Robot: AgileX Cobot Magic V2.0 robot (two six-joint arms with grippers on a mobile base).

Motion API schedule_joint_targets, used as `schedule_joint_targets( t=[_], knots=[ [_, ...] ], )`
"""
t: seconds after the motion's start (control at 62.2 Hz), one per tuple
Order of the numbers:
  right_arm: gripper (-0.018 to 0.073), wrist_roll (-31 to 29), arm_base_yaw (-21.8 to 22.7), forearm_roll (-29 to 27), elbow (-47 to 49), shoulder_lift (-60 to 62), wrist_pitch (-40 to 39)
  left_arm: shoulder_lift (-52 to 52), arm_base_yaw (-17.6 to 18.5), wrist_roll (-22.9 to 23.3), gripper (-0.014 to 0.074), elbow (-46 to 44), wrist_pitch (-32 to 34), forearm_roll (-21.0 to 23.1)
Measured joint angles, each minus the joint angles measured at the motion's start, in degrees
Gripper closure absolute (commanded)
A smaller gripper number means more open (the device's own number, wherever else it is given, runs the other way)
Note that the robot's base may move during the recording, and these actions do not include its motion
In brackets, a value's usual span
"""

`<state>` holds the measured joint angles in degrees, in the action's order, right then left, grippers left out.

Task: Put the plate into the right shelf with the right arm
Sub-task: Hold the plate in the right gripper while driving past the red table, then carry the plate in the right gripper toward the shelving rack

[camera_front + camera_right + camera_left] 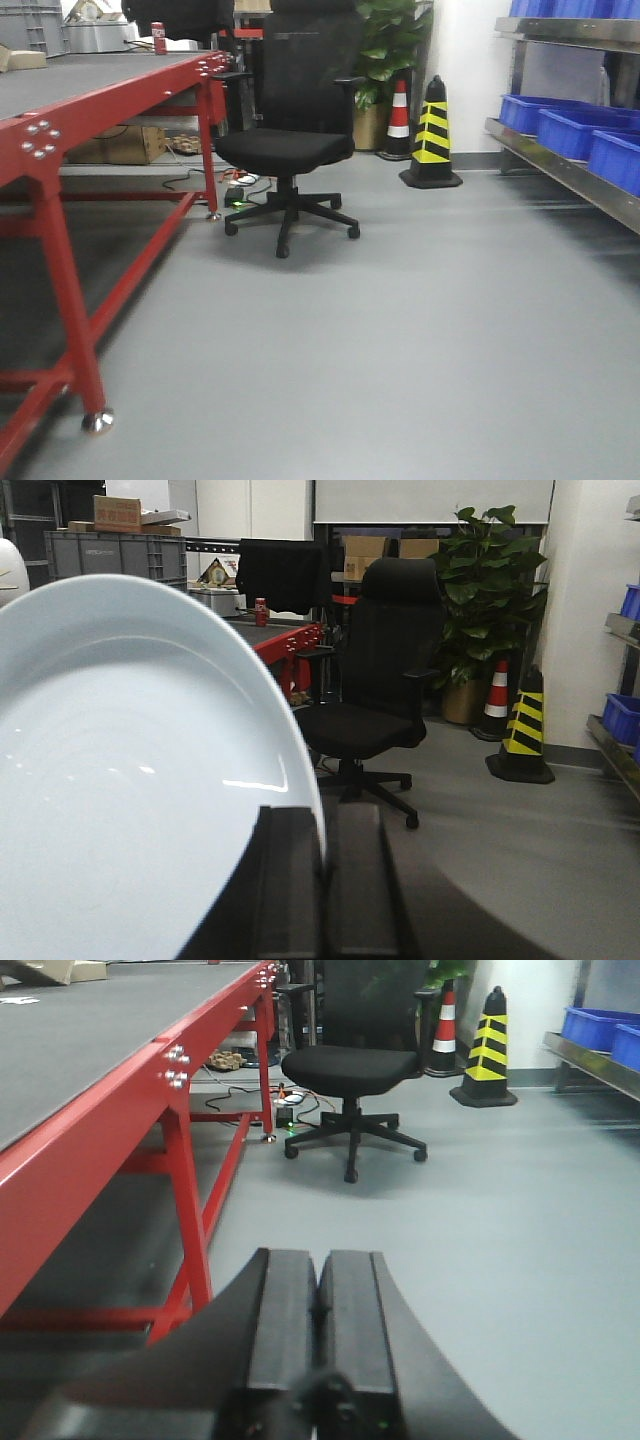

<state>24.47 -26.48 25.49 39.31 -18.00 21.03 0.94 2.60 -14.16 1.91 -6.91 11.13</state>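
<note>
- Looking forward from the base camera, you see a grey floor with a red-framed table (100, 95) along the left and a black office chair (290, 150) in the middle distance. A yellow-and-black cone (432, 135) stands beyond the chair. The right shelf (560, 165) runs along the right edge, its steel lip carrying blue bins (575, 130). Neither arm nor the plate shows here, so this view cannot help you judge clearance. The bins crowd that level, and a plate pushed in blind could knock against one.
- Turning to the left wrist camera, you see the left gripper (321, 1265) low in the picture. Its two black fingers are pressed together with nothing between them. The table's red rail lies close on its left. I judge that if the base swings toward the shelf, this idle arm could clip the table frame.
- Moving to the right wrist camera, you see the plate (130, 780) filling the left half of the picture, white and glossy. It stands on edge, with its rim pinched between the narrow fingers of the right gripper (325, 825). Only a thin strip of rim appears to be held, so a fast swing or a jolt could let the slick plate pivot or slide out.
- In the same view, only a sliver of the shelf shows at the far right, well apart from the plate. The chair and cone stand in the open floor ahead. The plate hides everything to its left, so its far rim may strike an upright or the shelf lip before you notice.
</note>
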Motion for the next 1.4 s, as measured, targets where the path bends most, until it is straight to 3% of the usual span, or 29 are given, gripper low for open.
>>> schedule_joint_targets(
  t=[1.399],
  knots=[
    [0.053,0.0,0.0,0.0,0.0,0.0,0.1,0.0,0.0,0.0,0.0643,0.0,0.11,0.0]
  ],
)
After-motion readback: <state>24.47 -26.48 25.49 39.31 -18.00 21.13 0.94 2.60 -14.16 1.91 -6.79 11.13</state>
